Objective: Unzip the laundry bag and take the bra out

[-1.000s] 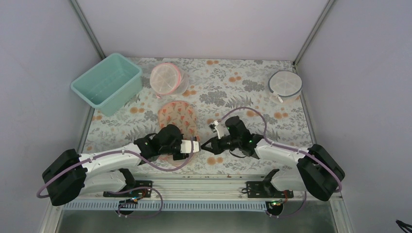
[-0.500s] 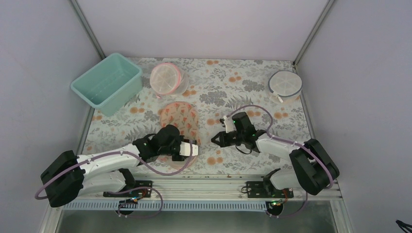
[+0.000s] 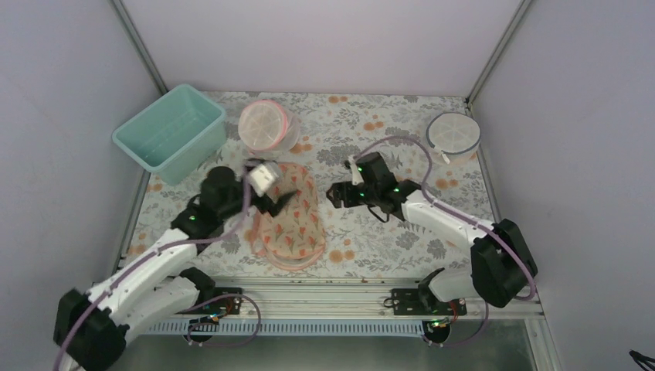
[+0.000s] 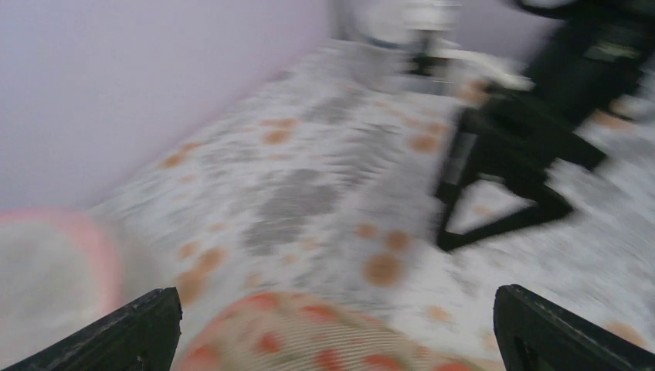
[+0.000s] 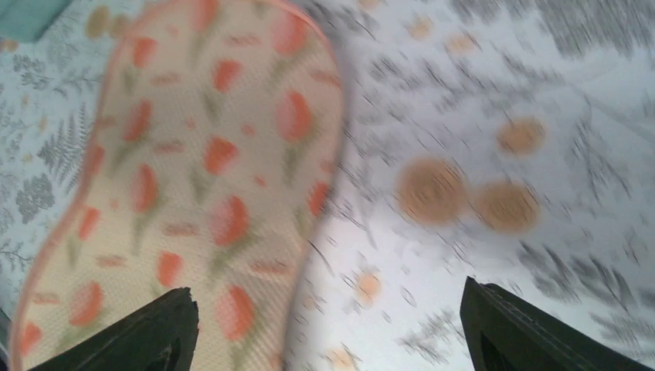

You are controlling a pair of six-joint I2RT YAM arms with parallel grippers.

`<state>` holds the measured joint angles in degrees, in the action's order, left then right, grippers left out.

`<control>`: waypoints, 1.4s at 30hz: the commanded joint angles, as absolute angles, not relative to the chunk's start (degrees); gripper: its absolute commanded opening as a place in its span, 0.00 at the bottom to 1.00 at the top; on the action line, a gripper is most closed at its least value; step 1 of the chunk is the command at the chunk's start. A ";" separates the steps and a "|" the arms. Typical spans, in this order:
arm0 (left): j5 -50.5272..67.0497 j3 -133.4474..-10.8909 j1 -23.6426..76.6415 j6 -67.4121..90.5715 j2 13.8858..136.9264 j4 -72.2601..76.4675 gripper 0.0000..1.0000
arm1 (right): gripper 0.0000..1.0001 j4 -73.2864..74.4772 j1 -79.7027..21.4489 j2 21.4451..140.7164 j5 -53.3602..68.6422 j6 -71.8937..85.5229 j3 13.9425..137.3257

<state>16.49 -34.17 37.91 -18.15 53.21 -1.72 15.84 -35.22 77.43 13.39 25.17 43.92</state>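
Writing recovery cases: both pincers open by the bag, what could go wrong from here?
1. Neither the left pincer nor the right pincer holds the laundry bag; tugging the zip unpinned may drag it.
2. No zip pull is visible, so a grab might miss.
3. The pink-rimmed pod sits near the left pincer and could get knocked.

The laundry bag (image 3: 290, 224) is peach with orange-red flowers and a pink edge; the surface (image 3: 363, 236) is pale, printed with grey leaves and orange blossoms. Beyond the bag, the tub (image 3: 168, 131) is teal, and the pink-rimmed pod (image 3: 263, 125) and grey-rimmed pod (image 3: 453, 132) are white.
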 commanded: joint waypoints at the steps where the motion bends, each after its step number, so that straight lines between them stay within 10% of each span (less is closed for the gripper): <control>1: 12.81 -29.74 23.99 6.25 44.88 3.65 1.00 | 0.89 21.35 -44.76 81.71 0.93 24.82 55.15; 18: -0.10 -9.80 -3.25 34.04 10.73 -2.82 1.00 | 1.00 44.93 -65.76 124.87 -26.34 25.24 104.36; 42: 3.60 -8.14 -3.87 35.86 10.58 -0.35 1.00 | 0.95 48.35 -67.89 121.91 -35.73 26.25 104.36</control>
